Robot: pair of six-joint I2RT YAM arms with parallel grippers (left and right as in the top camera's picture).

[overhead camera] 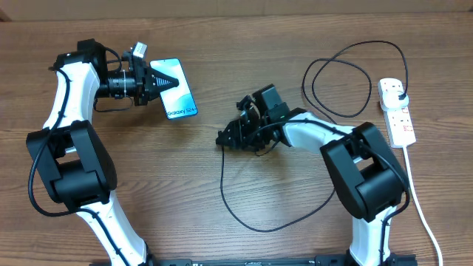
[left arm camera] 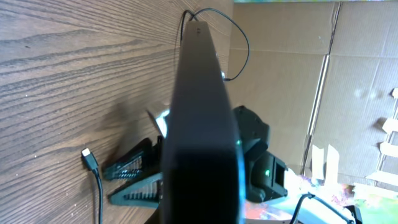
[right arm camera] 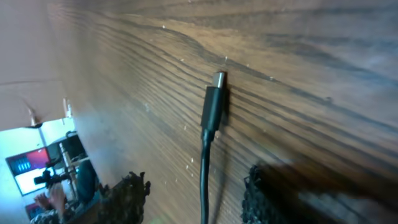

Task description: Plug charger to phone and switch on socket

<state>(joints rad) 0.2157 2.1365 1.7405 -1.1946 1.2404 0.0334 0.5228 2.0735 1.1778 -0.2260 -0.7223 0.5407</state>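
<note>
The phone [overhead camera: 179, 94], blue-white screen with "Galaxy S24" text, is held up above the left of the table. My left gripper [overhead camera: 164, 81] is shut on its upper end. In the left wrist view the phone [left arm camera: 202, 124] shows edge-on as a dark slab. The charger cable [overhead camera: 224, 185] loops across the table, and its black plug [overhead camera: 399, 94] sits in the white socket strip [overhead camera: 399, 122] at far right. Its connector tip [overhead camera: 220, 140] lies on the wood. My right gripper [overhead camera: 235, 135] is open and straddles the cable just behind the tip [right arm camera: 215, 99], with the cable between the fingers [right arm camera: 196, 199].
The strip's white cord [overhead camera: 423, 207] runs down the right edge of the table. The cable's upper loop [overhead camera: 340, 81] lies between the right arm and the strip. The left wrist view also shows the connector tip [left arm camera: 88, 157], the right gripper's fingers [left arm camera: 134, 177] and cardboard walls [left arm camera: 348, 93] beyond the table.
</note>
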